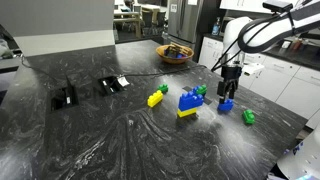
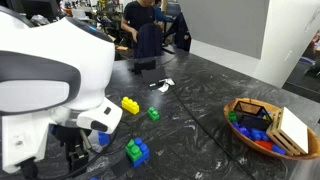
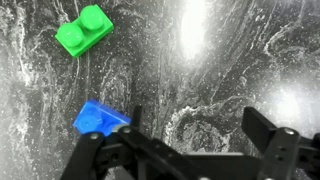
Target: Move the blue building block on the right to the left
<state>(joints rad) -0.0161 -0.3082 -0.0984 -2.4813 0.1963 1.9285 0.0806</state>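
Observation:
The small blue building block (image 1: pixel 227 105) lies on the dark marble table, right of most of the other blocks. In the wrist view it (image 3: pixel 100 118) sits at the lower left, just outside my left finger and partly hidden by it. My gripper (image 1: pixel 230 90) hangs just above the block. In the wrist view the gripper (image 3: pixel 200 125) is open, with only bare table between the fingers. A small green block (image 3: pixel 82 32) lies further off and also shows in an exterior view (image 1: pixel 248 117).
A larger blue block on a yellow base (image 1: pixel 188 102) stands left of my gripper, with a yellow block (image 1: pixel 156 98) and a green one (image 1: pixel 163 89) beyond. A bowl (image 1: pixel 175 53) stands at the back; it holds blocks (image 2: pixel 262 128). Two black items (image 1: pixel 65 97) lie far left.

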